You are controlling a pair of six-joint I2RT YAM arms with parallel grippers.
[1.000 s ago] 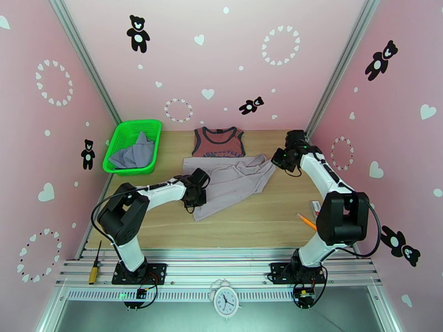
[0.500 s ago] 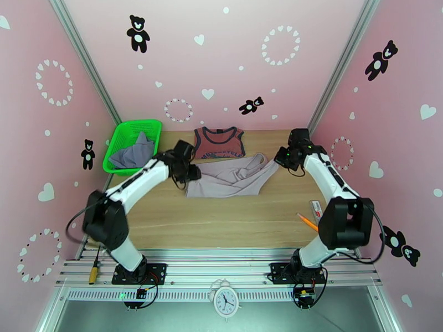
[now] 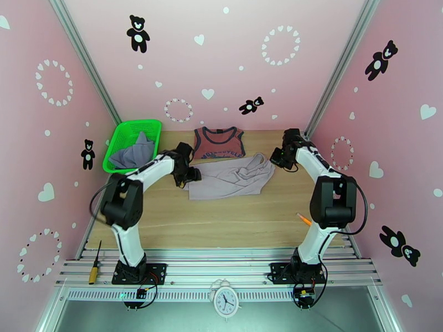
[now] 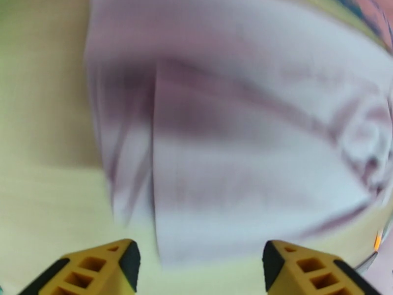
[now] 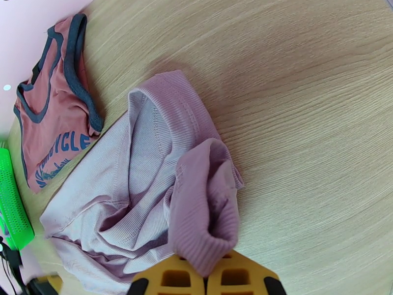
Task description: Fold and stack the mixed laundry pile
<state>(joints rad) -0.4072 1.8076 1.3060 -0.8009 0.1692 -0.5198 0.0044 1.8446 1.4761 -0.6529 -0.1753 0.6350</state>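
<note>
One garment between both: gapes empty at left gripper point(image 4: 199, 256), mauve-beige piece point(image 4: 245, 143) just ahead; pinches its bunched corner tight in right gripper point(image 5: 206, 277), tank top point(image 5: 49, 119) farther ahead-left.

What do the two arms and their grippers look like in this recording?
The left arm and right arm have white links, chunky black joints and looping black cables. The left gripper and right gripper have yellow fingers with black edging and cut-out windows.
</note>
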